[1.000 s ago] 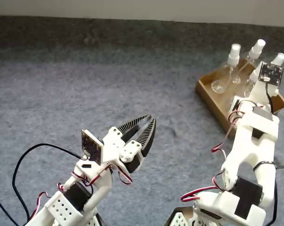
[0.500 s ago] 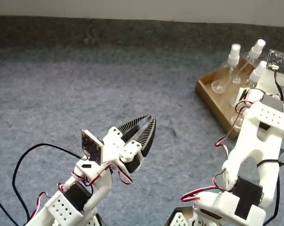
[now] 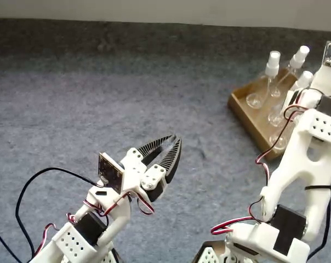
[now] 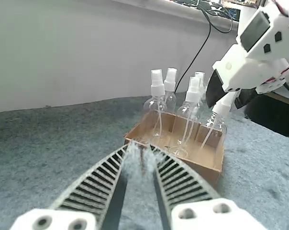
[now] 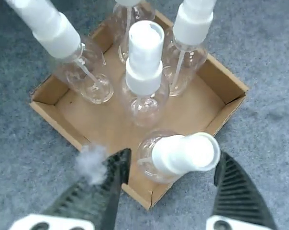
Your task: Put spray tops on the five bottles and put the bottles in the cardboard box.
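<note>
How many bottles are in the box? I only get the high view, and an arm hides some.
Observer: Five bottles, all inside the box.
Operator: Do they all have tops?
Observer: Yes, each has a white top.
Operator: Is the right gripper holding one?
Observer: No. The right gripper is open, with the nearest top between its jaws.
</note>
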